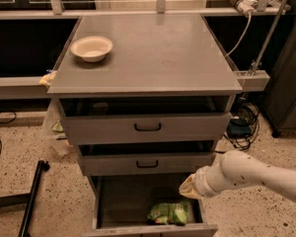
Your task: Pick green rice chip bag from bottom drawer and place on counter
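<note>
The green rice chip bag [168, 213] lies in the front right corner of the open bottom drawer [119, 201]. My white arm reaches in from the right. Its gripper [189, 187] hangs at the drawer's right side, just above and to the right of the bag and apart from it. The grey counter [158, 58] tops the cabinet above.
A cream bowl [91, 48] sits at the counter's back left. The two upper drawers [147, 127] with black handles are pulled out a little. A black stand leg [32, 196] lies on the floor at left. Cables [241, 127] lie at right.
</note>
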You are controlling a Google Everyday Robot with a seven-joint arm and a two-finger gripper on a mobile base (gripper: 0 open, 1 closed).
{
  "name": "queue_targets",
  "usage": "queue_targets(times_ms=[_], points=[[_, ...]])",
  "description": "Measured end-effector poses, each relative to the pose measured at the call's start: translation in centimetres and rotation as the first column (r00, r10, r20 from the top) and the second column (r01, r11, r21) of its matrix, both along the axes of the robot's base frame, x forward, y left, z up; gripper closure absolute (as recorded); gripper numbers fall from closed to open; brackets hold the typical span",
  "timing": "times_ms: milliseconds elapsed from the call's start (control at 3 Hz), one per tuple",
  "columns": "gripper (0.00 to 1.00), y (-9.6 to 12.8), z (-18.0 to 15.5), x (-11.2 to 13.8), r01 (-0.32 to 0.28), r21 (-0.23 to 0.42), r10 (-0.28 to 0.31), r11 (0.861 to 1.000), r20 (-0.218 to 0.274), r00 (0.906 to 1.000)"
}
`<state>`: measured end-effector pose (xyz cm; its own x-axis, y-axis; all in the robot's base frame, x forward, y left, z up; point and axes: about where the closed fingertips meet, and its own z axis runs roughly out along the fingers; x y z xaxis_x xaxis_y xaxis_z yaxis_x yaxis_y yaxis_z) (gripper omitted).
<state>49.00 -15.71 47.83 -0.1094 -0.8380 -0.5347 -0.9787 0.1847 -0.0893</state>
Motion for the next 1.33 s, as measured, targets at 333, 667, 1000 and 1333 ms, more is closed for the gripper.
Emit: queue_targets(times_ms=[333,667,1000,1333], points=[[1.00,1.0,-7.1,0.5,0.008,0.064,-0.003,0.998,-0.063,0.9980],[1.00,1.1,-12.4,-0.4,0.036,0.100,-0.024,0.994,-0.125,0.9919],[1.00,1.4,-13.5,-0.8,0.040,0.108,-0.024,0.993,-0.142,0.9896],[1.00,1.1,-14.7,-0.7,0.052,0.111,-0.039,0.992,-0.117,0.9924]])
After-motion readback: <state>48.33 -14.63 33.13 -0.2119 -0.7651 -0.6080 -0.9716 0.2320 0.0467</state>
